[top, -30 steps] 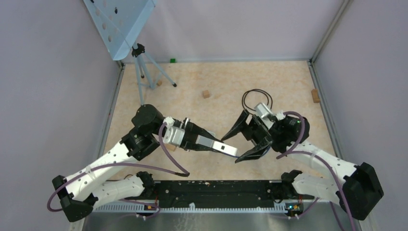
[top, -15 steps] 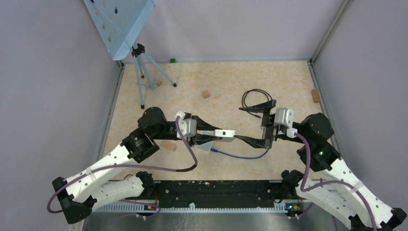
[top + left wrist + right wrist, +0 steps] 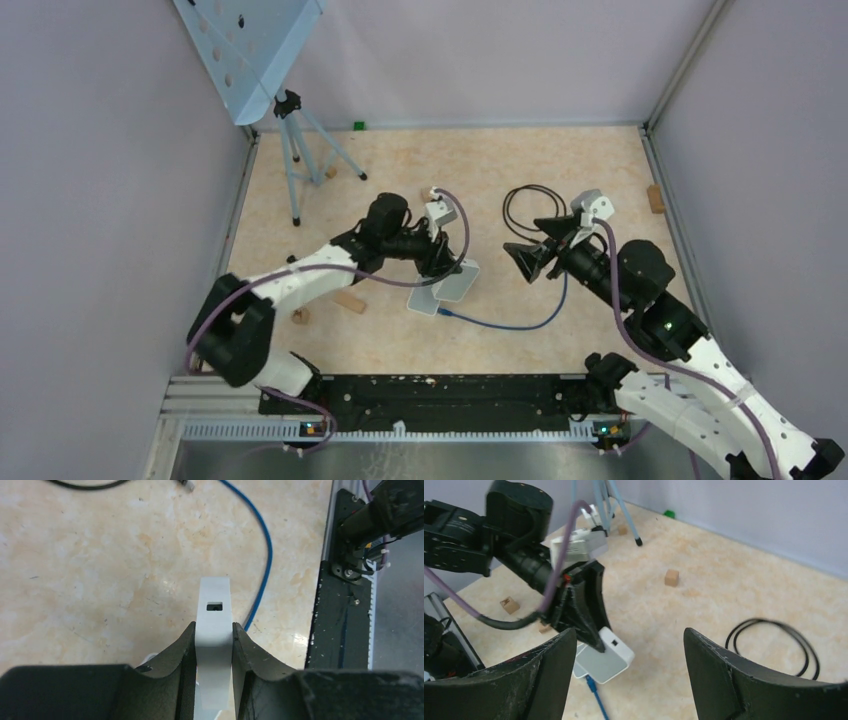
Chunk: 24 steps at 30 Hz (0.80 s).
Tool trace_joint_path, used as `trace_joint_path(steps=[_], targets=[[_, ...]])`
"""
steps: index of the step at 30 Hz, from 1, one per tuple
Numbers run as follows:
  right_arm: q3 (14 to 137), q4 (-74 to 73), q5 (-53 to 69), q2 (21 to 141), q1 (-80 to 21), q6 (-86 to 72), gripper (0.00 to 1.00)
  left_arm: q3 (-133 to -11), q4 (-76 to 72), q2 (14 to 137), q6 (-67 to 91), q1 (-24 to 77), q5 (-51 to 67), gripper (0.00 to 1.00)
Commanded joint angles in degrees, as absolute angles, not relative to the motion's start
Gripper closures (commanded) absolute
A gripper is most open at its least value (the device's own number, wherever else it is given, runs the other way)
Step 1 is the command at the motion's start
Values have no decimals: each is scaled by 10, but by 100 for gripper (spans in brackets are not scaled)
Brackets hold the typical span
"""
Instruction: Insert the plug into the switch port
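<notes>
My left gripper [image 3: 213,627] is shut on the white switch [image 3: 214,630], which is tilted with its small dark port [image 3: 214,607] facing up toward the wrist camera. From above, this left gripper [image 3: 447,272] holds the switch [image 3: 457,283] near the table's middle. A blue cable [image 3: 520,326] lies on the table; one end [image 3: 447,313] sits at a second white piece [image 3: 424,301] under the switch. A clear plug [image 3: 187,484] lies at the top edge of the left wrist view. My right gripper [image 3: 528,246] hangs open and empty to the right, facing the switch [image 3: 616,647].
A black cable coil [image 3: 532,206] lies behind the right gripper. Small wooden blocks [image 3: 428,195] [image 3: 655,198] [image 3: 350,301] are scattered about. A blue tripod [image 3: 300,150] stands at the back left. The black base rail [image 3: 440,395] runs along the near edge.
The left arm has lowered the switch toward the table and tilted it. The right gripper has drawn back to the right, still open. The blue cable now lies on the table.
</notes>
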State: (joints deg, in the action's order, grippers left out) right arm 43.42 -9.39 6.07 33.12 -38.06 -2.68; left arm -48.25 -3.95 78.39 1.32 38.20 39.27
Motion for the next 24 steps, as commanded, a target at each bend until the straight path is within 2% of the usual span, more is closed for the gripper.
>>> trace_joint_path(steps=[1,4,9,13,17,21,24], targets=[[432,-177,-25,349,-378,-154,26,-596,-18,911,-53,356,502,100],[421,-207,-34,357,-378,-190,26,-670,27,1006,-102,342,555,100],[381,-226,-83,341,-378,-251,26,-774,107,1107,-158,332,568,100],[383,-300,-167,365,-378,-329,23,-823,158,1162,-182,323,515,81],[396,-356,-204,416,-377,-362,21,-814,146,1168,-162,314,439,53],[421,-384,-210,503,-353,-361,20,-782,120,1150,-144,313,395,30],[416,-353,-190,543,-299,-342,20,-769,110,1140,-132,313,361,24]])
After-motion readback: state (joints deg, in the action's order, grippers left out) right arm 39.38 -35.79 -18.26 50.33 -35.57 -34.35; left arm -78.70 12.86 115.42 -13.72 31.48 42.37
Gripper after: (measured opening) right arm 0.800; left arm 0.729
